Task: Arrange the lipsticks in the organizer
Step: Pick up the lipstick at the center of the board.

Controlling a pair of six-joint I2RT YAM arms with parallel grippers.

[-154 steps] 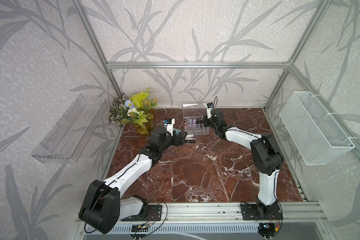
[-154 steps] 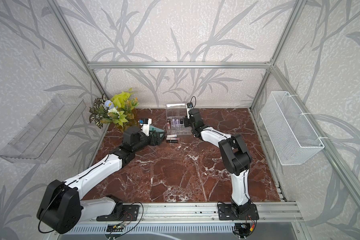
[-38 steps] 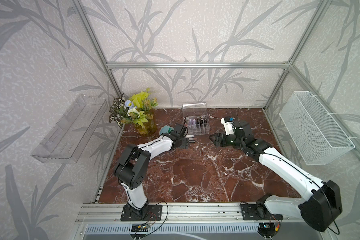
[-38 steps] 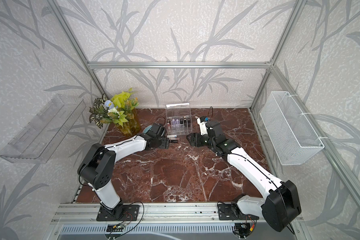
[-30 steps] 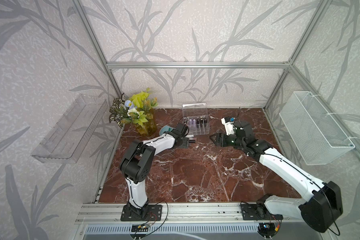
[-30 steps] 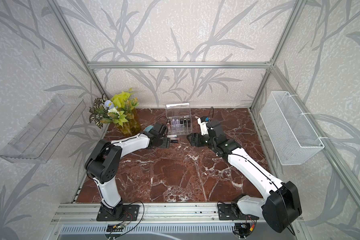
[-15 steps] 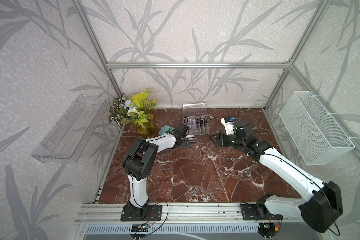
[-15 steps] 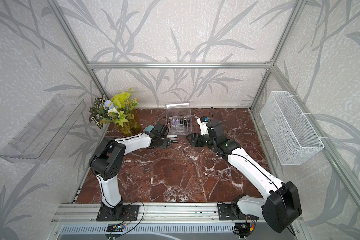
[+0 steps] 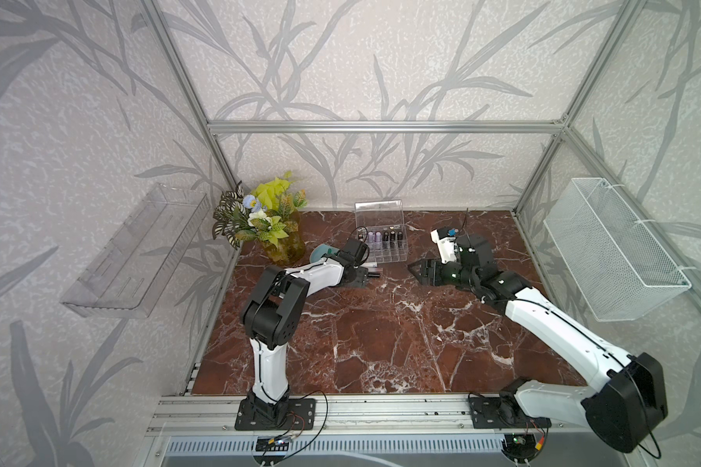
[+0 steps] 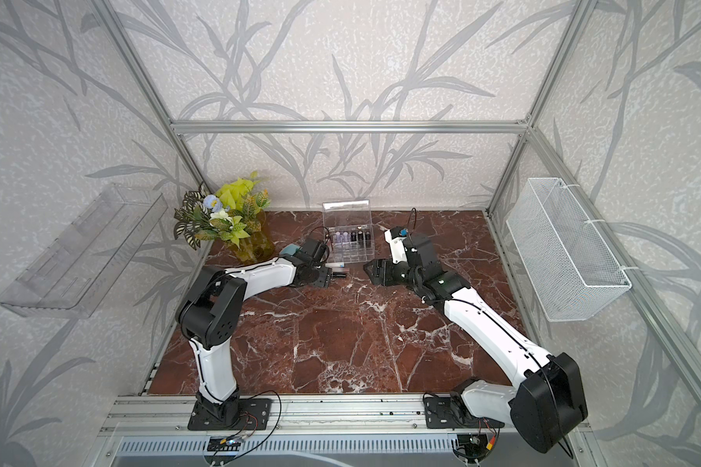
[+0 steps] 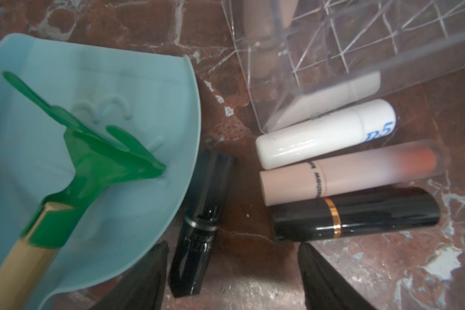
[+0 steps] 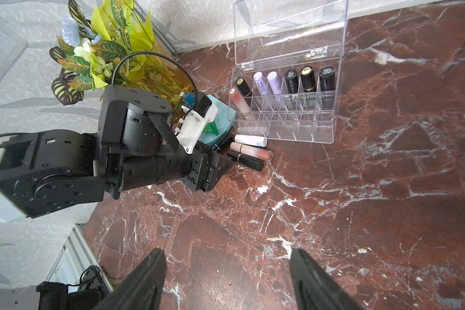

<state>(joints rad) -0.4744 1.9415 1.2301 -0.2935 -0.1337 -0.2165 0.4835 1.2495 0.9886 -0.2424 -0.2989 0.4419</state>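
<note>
Left gripper [image 11: 233, 244] apart around the silver-banded lipstick [image 11: 199, 220]: looks light, glossy, likely rolls; pinch mid-barrel. Right gripper [image 12: 226, 251] apart, empty.

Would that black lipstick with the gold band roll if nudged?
Likely: the black gold-banded lipstick is a round tube lying sideways on smooth marble. Its glossy shell probably slips in a grip. The beige tube alongside would likely block rolling that way.
</note>
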